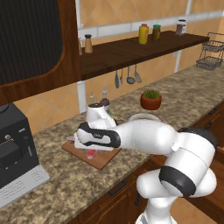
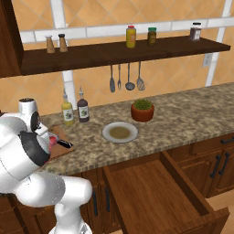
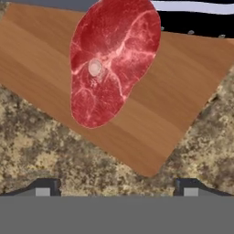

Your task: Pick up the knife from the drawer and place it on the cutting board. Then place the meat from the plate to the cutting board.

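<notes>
The meat, a red marbled steak, lies flat on the light-brown cutting board. The knife lies along the board's far edge behind the steak, its black handle showing. My gripper hangs above the board's near corner, open, its fingertips spread wide with nothing between them. In the left base view my hand covers much of the cutting board, and a bit of red meat peeks out beneath it. The plate sits bare on the counter. The drawer stands pulled out.
A terracotta pot with a green plant stands behind the plate. Two bottles stand by the wall near the board. A black appliance sits at the counter's left end. Utensils hang under the shelf.
</notes>
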